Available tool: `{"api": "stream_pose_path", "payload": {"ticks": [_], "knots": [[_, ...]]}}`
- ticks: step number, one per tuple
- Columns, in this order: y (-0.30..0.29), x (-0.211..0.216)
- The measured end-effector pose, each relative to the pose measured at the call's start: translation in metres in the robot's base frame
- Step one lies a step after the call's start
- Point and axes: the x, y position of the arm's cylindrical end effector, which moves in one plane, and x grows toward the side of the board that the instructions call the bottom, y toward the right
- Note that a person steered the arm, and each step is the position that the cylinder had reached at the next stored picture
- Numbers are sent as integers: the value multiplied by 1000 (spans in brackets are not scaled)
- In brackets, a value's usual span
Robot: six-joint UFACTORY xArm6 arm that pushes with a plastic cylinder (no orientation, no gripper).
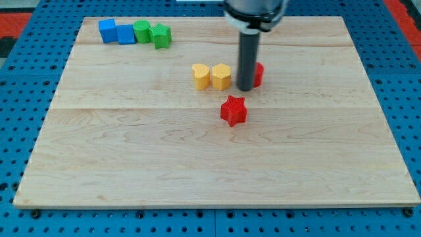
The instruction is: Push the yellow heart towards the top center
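The yellow heart [200, 76] lies a little above the board's middle. A narrow gap parts it from a yellow hexagon-like block [222, 76] on its right. My tip [245, 87] stands just right of that yellow block. It hides most of a red block [258, 74], whose shape I cannot make out. A red star [233, 110] lies below my tip, apart from it.
A row of blocks sits at the board's top left: two blue blocks [107, 30] [125, 34], a green round block [141, 31] and a green star [160, 35]. The wooden board [210, 164] lies on a blue perforated surface.
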Motion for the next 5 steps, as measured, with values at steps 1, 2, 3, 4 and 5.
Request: {"api": "stream_pose_path", "payload": {"ticks": [1, 2, 3, 4, 5], "knots": [[-14, -3], [-24, -22], [-77, 28], [-111, 4], [-106, -13]]}}
